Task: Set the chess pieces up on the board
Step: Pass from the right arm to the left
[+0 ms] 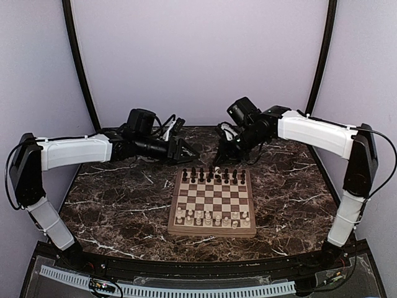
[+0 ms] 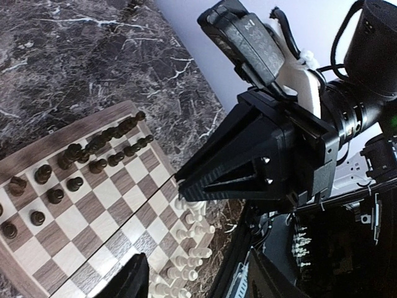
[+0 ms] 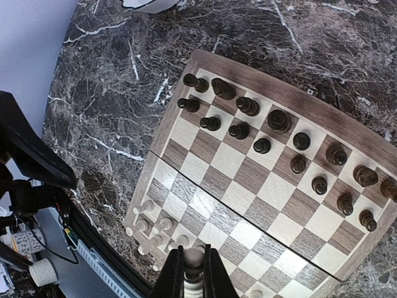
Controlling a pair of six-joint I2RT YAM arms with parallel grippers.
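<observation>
board [image 1: 214, 198] lies flat in the middle of the counter [image 1: 111, 205], which is dark marble with white veins. dark pieces [image 1: 211, 176] stand in the two far rows and white pieces [image 1: 211, 218] in the two near rows. they look upright in the top view but are too small to tell which kind is which. right end effector [image 3: 193, 254] is clenched on one white piece [image 3: 194, 268], its cream head showing between the two fingers. the piece is held in the air, with the board well below it in the right wrist view. in the top view that arm reaches in from the right and ends just behind the board's far edge. left end effector [image 2: 158, 217] is released, fingers wide apart and gripping nothing. it hangs above the counter near the board's far left corner, touching no piece. the left wrist view looks across the board, with dark rows at left and white rows at the bottom between the tips of the two fingers. the edge of a white arm part shows at the top of the right wrist view, apart from the board.
</observation>
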